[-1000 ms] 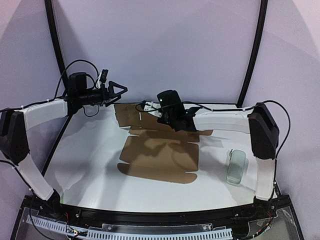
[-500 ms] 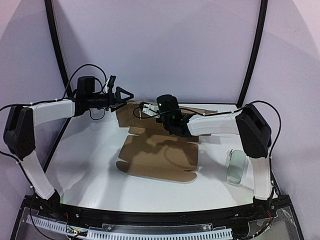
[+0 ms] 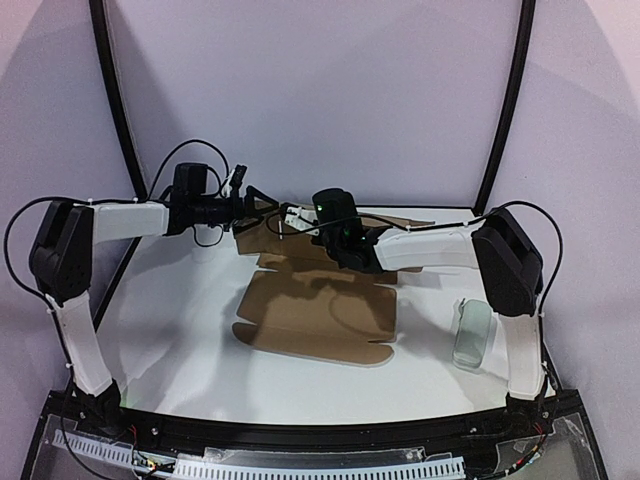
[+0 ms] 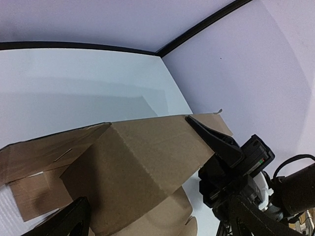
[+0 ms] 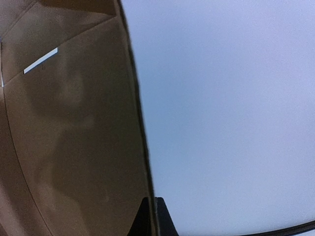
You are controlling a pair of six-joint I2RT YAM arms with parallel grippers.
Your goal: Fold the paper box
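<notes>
Left arm (image 3: 125, 217): upper link rises from the near-left base to a high elbow, forearm runs level, reaching right toward far centre. Left gripper (image 3: 256, 199) held horizontal, jaws spread wide; the wrist view shows its two dark fingers (image 4: 69, 222) far apart at the bottom corners.

Right arm (image 3: 430, 243): mirror pose, elbow high at the right, forearm level and reaching left. Right gripper (image 3: 290, 214) has its tips pinched on an edge of the paper box (image 3: 315, 320), with no gap visible between the tips in its wrist view.

The two grippers are nose to nose, near each other, contact not discernible.
</notes>
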